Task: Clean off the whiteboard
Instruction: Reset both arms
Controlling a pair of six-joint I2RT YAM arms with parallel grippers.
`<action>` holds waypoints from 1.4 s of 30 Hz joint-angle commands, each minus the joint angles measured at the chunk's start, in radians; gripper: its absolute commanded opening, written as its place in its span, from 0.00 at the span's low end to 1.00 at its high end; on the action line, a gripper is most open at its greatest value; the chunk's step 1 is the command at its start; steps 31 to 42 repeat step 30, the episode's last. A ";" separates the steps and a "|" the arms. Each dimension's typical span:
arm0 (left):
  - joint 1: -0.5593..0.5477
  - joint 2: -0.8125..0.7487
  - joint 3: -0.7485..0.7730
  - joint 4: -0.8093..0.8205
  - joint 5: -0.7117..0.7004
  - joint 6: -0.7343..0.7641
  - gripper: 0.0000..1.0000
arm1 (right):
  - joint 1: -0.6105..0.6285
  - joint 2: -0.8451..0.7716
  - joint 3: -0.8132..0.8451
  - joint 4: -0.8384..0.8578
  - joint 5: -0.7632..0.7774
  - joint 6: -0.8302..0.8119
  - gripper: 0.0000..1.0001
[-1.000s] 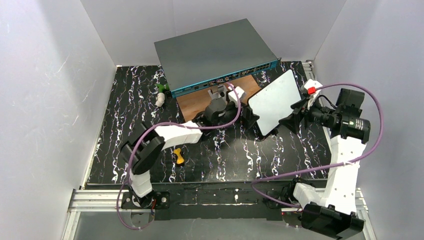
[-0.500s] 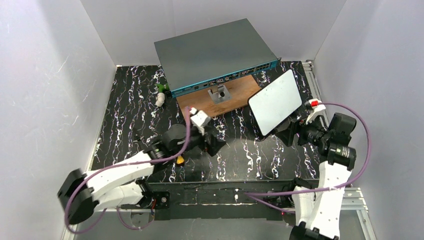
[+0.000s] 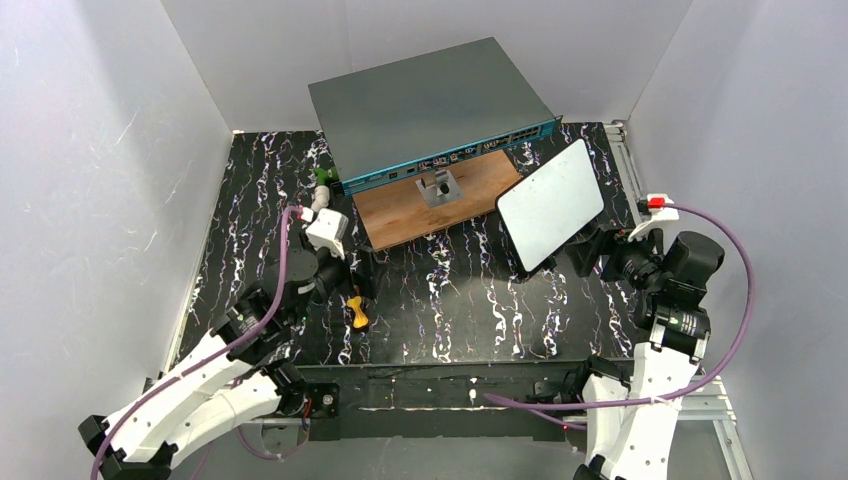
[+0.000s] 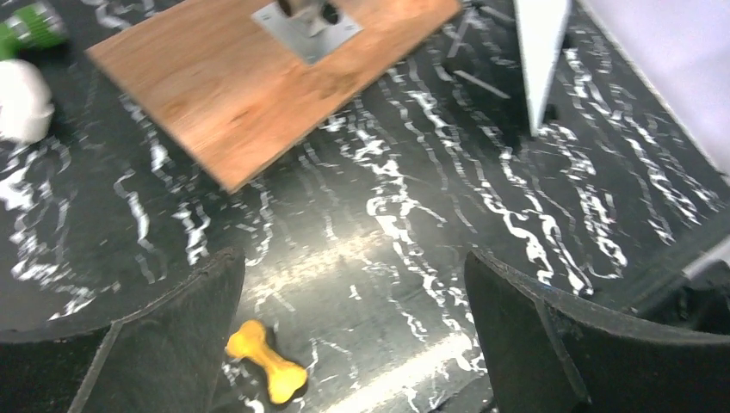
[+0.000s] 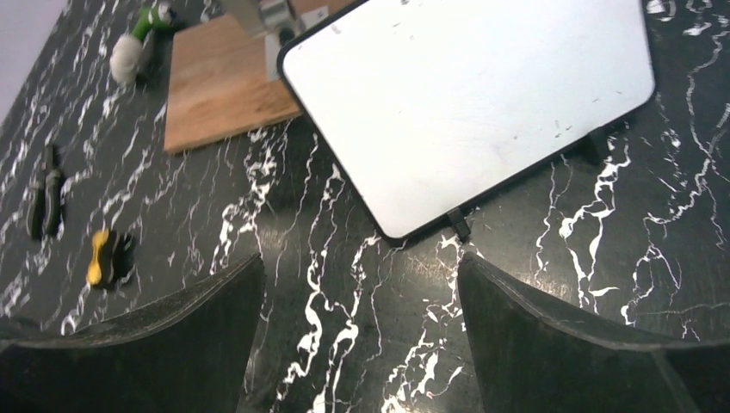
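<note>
Left jaws spread, empty, over the near-left bench (image 3: 450,310) by a yellow bone-shaped piece (image 3: 356,313), right jaws spread, empty, just near-right of the whiteboard (image 3: 551,205), which stands propped and tilted at right, beside the wooden board (image 3: 400,215), grey box (image 3: 430,100) farthest.

My left gripper (image 4: 353,292): jaws wide open, nothing between them, tilted down and forward. Left arm lies low, elbow out left. My right gripper (image 5: 360,292): open, nothing held. Right arm upright, wrist angled inward.
</note>
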 commanded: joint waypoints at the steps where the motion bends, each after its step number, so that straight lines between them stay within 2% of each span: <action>1: 0.064 0.045 0.104 -0.264 -0.069 -0.037 0.98 | -0.004 -0.021 0.003 0.097 0.105 0.162 0.88; 4: 0.065 0.024 0.121 -0.328 -0.073 -0.052 0.98 | -0.004 -0.026 0.002 0.096 0.113 0.169 0.88; 9: 0.065 -0.118 0.085 -0.371 -0.092 -0.071 0.98 | -0.004 -0.008 -0.008 0.105 0.110 0.150 0.88; 13: 0.064 -0.173 0.067 -0.398 -0.121 -0.070 0.98 | -0.004 0.000 -0.014 0.124 0.093 0.140 0.88; 22: 0.065 -0.193 0.047 -0.405 -0.097 -0.075 0.98 | -0.010 0.010 -0.022 0.103 0.100 0.127 0.89; 30: 0.065 -0.248 0.021 -0.404 -0.113 -0.105 0.98 | -0.010 0.022 -0.047 0.143 -0.007 0.149 0.89; 42: 0.065 -0.248 0.021 -0.404 -0.113 -0.105 0.98 | -0.010 0.022 -0.047 0.143 -0.007 0.149 0.89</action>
